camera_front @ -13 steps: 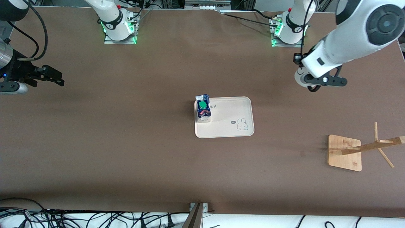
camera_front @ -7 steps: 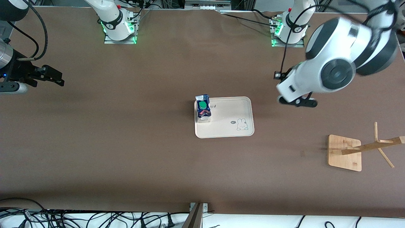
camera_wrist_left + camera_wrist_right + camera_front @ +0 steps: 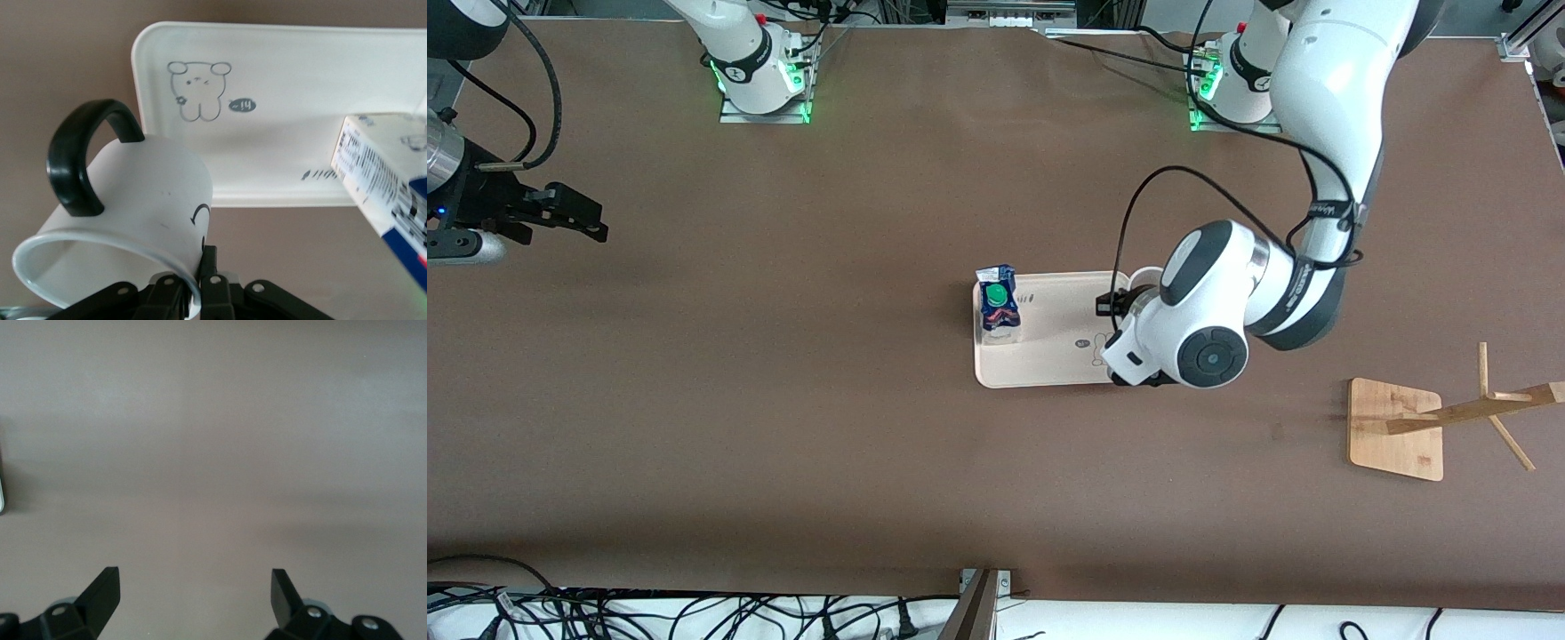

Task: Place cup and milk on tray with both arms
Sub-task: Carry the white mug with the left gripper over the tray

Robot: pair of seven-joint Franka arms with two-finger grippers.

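The white cup [image 3: 140, 200] with its black handle [image 3: 75, 160] is held by its rim in my left gripper [image 3: 198, 277], one finger inside and one outside. It hangs over the edge of the cream tray [image 3: 287, 127] at the left arm's end, by the rabbit drawing. In the front view only the cup's rim [image 3: 1144, 275] shows beside the left wrist. The milk [image 3: 998, 305] stands upright on the tray [image 3: 1049, 360] at its corner toward the right arm's end, and it also shows in the left wrist view [image 3: 387, 193]. My right gripper [image 3: 574, 220] is open and empty, and that arm waits.
A wooden rack with a square base [image 3: 1396, 428] stands toward the left arm's end, nearer the front camera than the tray. The right wrist view shows bare brown table between the right gripper's [image 3: 195, 583] fingers. Cables lie along the table's front edge.
The left arm has swung from the left arm's end of the table down to the tray's edge, carrying the cup. The right arm and the milk have not moved.
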